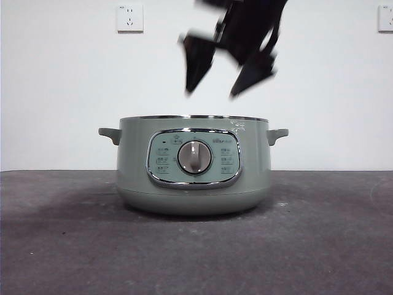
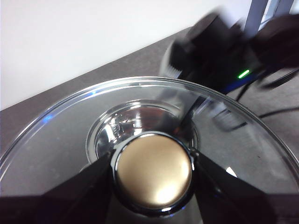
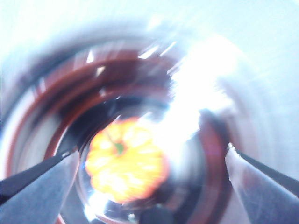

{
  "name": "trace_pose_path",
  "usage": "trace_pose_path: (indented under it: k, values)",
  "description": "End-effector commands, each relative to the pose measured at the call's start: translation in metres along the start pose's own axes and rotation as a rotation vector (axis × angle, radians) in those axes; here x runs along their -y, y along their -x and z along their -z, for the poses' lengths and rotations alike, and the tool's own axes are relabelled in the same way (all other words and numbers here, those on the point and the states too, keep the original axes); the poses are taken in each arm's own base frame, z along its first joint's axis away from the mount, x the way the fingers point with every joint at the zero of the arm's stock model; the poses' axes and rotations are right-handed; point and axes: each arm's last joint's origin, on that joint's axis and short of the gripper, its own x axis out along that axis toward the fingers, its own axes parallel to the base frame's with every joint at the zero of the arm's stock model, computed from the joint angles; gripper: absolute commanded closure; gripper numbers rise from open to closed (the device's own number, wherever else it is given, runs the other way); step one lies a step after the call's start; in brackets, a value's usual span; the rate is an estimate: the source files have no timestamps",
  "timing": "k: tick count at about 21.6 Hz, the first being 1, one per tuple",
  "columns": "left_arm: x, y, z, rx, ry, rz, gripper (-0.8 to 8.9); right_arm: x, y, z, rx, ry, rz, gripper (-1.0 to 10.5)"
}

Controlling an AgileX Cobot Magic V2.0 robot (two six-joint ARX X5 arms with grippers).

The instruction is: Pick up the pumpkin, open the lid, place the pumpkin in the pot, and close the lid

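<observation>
The pale green pot (image 1: 193, 166) stands in the middle of the table with no lid on it. In the right wrist view the orange pumpkin (image 3: 125, 161) lies on the pot's inner floor (image 3: 42, 116), stem up, in a blurred picture. My right gripper (image 3: 149, 151) is open and empty above it, and it shows blurred over the pot's rim in the front view (image 1: 212, 92). My left gripper (image 2: 152, 161) is shut on the knob (image 2: 153, 173) of the clear glass lid (image 2: 60, 135) and holds it out of the front view.
Two white wall sockets (image 1: 129, 18) (image 1: 385, 17) sit on the back wall. The right arm (image 2: 219, 46) shows dark and blurred beyond the lid, with a green light and black cables (image 2: 275, 112) on the dark tabletop.
</observation>
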Motion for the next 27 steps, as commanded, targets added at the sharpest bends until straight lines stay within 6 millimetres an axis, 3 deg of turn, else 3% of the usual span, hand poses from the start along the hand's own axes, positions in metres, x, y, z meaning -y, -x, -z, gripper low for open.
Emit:
trace_pose_path:
  k: [1, 5, 10, 17, 27]
  values:
    - [-0.004, -0.013, -0.01, 0.06, -0.038, 0.001, 8.22, 0.007, 0.053, -0.011, 0.074, -0.078, 0.059, 3.5]
    - [-0.017, -0.066, -0.011, 0.026, -0.043, 0.009, 8.22, 0.008, 0.152, -0.009, 0.186, -0.108, 0.077, 3.5]
    - [-0.031, -0.134, -0.002, -0.015, -0.04, 0.03, 8.22, 0.004, 0.221, 0.007, 0.257, -0.112, 0.079, 3.5]
    - [-0.035, -0.189, 0.014, -0.044, -0.037, 0.085, 8.22, 0.001, 0.251, 0.022, 0.259, -0.119, 0.077, 3.5]
    - [-0.032, -0.238, 0.03, -0.036, -0.049, 0.109, 8.22, -0.001, 0.256, 0.03, 0.206, -0.122, 0.071, 3.5]
